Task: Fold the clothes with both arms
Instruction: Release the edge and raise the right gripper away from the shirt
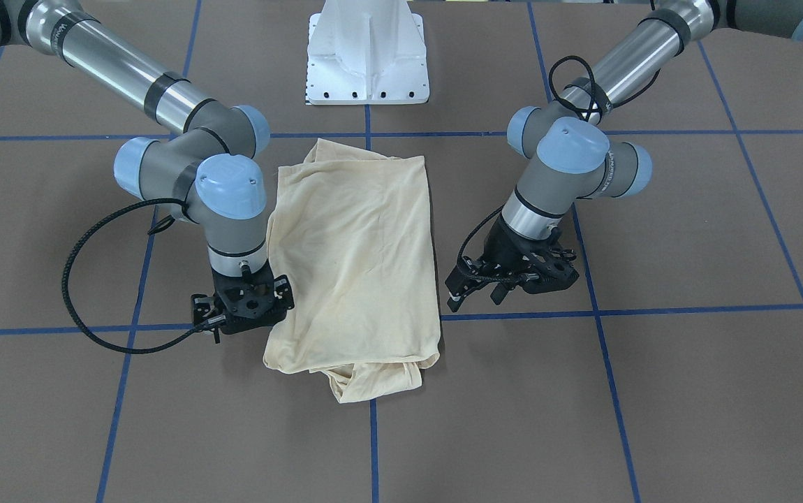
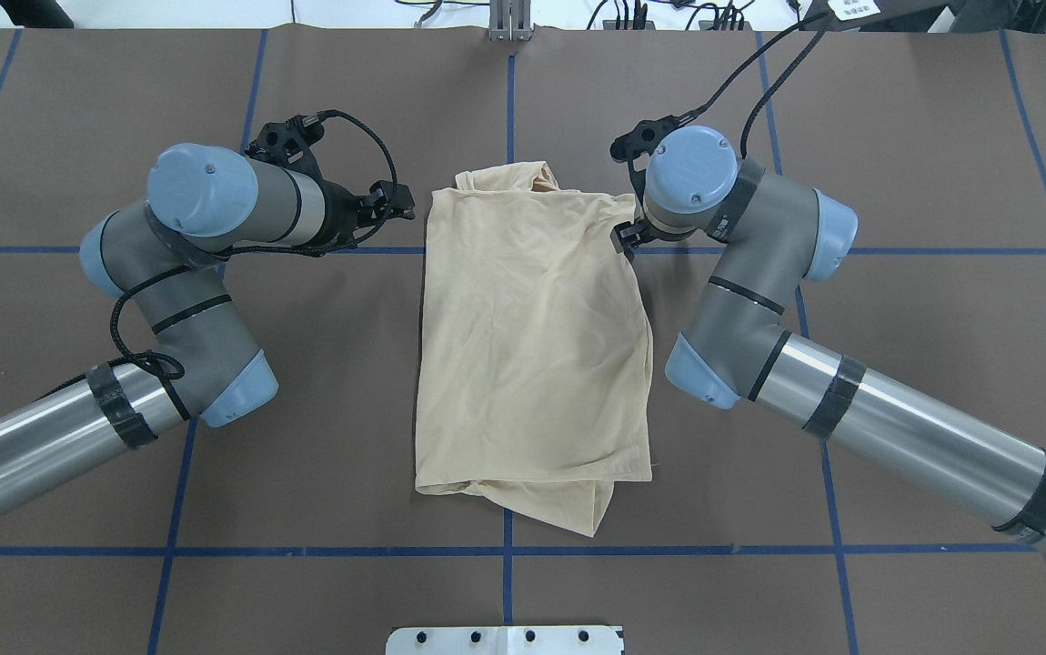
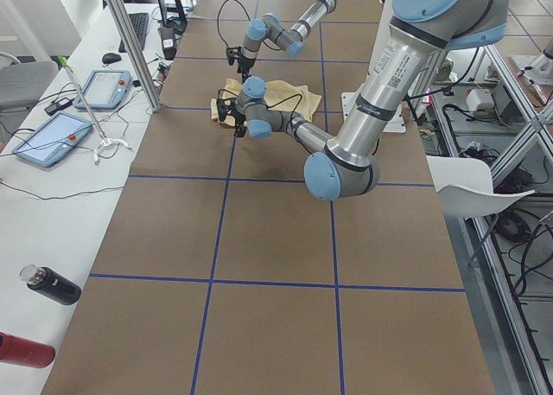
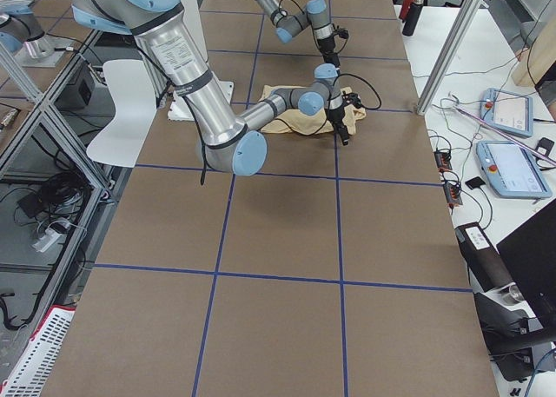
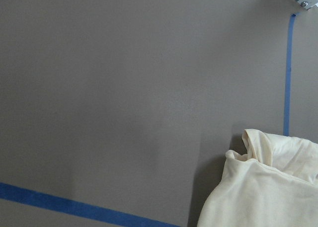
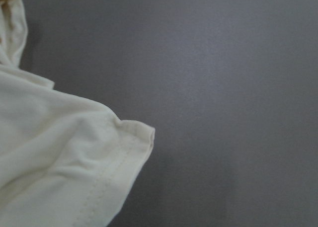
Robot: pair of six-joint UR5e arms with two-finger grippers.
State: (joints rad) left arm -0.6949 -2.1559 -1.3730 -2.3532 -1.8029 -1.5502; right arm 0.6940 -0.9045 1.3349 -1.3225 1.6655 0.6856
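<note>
The clothes, one pale cream shirt (image 1: pixel 356 258) (image 2: pixel 532 346), lie folded into a long rectangle on the brown table, plain side up, with bunched cloth at both short ends. My left gripper (image 1: pixel 475 297) (image 2: pixel 396 202) is open beside the shirt's far corner on my left, a little clear of the cloth. On the opposite far corner, my right gripper (image 1: pixel 244 311) (image 2: pixel 625 236) points straight down at the shirt's edge and looks open, holding nothing. The left wrist view shows the bunched corner (image 5: pixel 268 187). In the right wrist view a hemmed corner (image 6: pixel 59 162) lies loose on the table.
The white pedestal base (image 1: pixel 366 63) stands on the table behind the shirt's near end. Blue tape lines (image 2: pixel 509 550) cross the table in a grid. Side benches hold tablets (image 3: pixel 52 140) (image 4: pixel 512 167) and a black bottle (image 3: pixel 52 284).
</note>
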